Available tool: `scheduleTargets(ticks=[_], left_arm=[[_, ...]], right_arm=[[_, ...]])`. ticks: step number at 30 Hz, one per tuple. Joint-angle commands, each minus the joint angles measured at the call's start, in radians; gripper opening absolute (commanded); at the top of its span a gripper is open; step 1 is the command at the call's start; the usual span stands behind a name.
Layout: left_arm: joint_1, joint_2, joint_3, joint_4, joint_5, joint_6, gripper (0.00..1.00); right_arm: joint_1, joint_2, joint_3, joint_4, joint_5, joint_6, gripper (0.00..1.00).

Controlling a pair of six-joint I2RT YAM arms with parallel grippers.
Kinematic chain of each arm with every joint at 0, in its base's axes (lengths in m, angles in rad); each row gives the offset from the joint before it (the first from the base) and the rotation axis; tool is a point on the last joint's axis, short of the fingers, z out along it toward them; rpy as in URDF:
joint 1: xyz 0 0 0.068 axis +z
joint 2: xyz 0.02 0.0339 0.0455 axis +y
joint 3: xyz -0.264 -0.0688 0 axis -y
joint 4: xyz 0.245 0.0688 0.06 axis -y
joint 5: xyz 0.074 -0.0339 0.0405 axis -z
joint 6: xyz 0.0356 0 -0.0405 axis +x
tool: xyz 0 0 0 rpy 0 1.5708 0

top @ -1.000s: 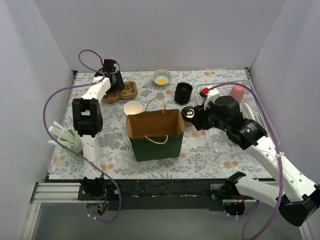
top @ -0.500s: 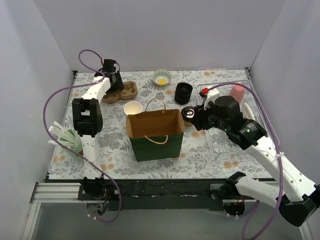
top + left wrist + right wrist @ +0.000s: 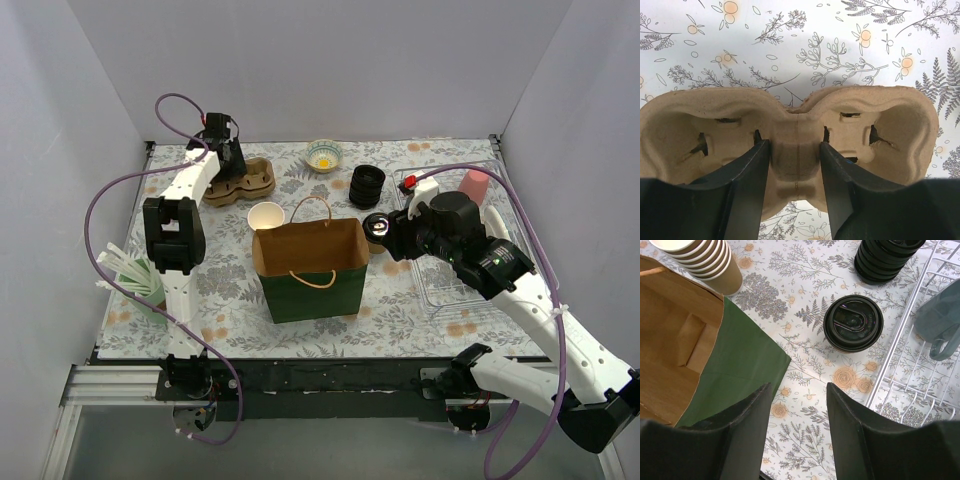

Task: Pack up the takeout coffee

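My floral desk (image 3: 400, 310), open paper bag (image 3: 310, 275) at its middle, stack of paper cups (image 3: 266, 216) just behind the bag's left corner, pulp carrier (image 3: 255, 182) far left, small bowl (image 3: 324, 155) and stack of black lids (image 3: 367, 185) far, takeout coffee (image 3: 853, 322) right of the bag, wire rack (image 3: 445, 288) right, cup of white sticks (image 3: 135, 275) near left.

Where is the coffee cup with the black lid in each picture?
Top external: the lidded cup stands just right of the green bag, near the middle.
Left wrist: not in it; only a cardboard cup carrier shows.
Right wrist: the lidded cup is in the upper middle, beyond the right pincer.
Shared landmark: the green bag lies left of the cup in both views that show it.
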Motion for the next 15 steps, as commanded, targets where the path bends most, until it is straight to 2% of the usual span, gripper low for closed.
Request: scheduleTargets(ticks=[1, 9, 12, 15], left_arm=[[0.000, -0.088, 0.047, -0.030, -0.007, 0.004, 0.42], [0.000, -0.157, 0.151, -0.120, -0.018, -0.032, 0.41], [0.000, -0.208, 0.184, -0.165, 0.022, -0.065, 0.39], [-0.002, -0.291, 0.153, -0.183, 0.083, -0.107, 0.38]], right_arm=[[0.005, -0.020, 0.034, 0.040, 0.003, -0.006, 0.56], [0.005, -0.033, 0.054, 0.039, -0.006, 0.011, 0.56], [0.004, -0.033, 0.068, 0.037, -0.005, 0.023, 0.56], [0.005, -0.019, 0.086, 0.051, -0.020, 0.040, 0.56]])
